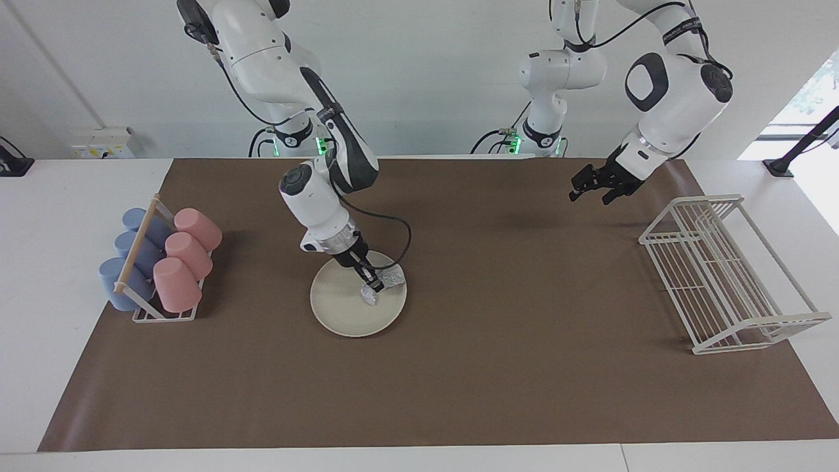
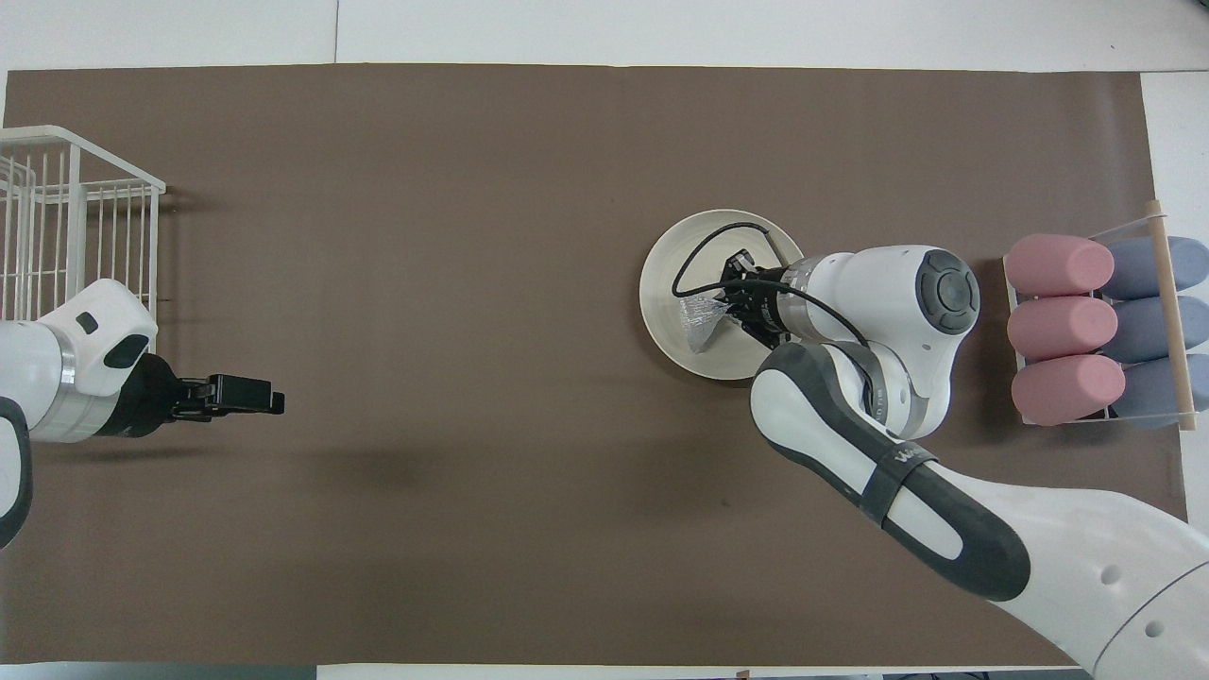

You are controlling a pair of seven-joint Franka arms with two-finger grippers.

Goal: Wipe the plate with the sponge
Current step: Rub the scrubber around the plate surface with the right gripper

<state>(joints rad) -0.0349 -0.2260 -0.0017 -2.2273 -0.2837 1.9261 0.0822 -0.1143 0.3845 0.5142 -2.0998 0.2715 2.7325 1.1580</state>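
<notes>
While clenched on the sponge (image 1: 383,286), right end effector (image 1: 374,286) presses it onto the plate (image 1: 341,314), toward the rim at the left arm's end; uncovered plate lies toward the cups (image 1: 177,262). Left end effector (image 1: 593,187), released, waits.

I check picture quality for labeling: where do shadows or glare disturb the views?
Facing view: bright daylight washes out the corner above the wire rack; soft shadows lie on the mat beside the plate. Overhead view: the right arm covers part of the plate; a faint shadow lies under the left tool; the sponge glitters mildly.
</notes>
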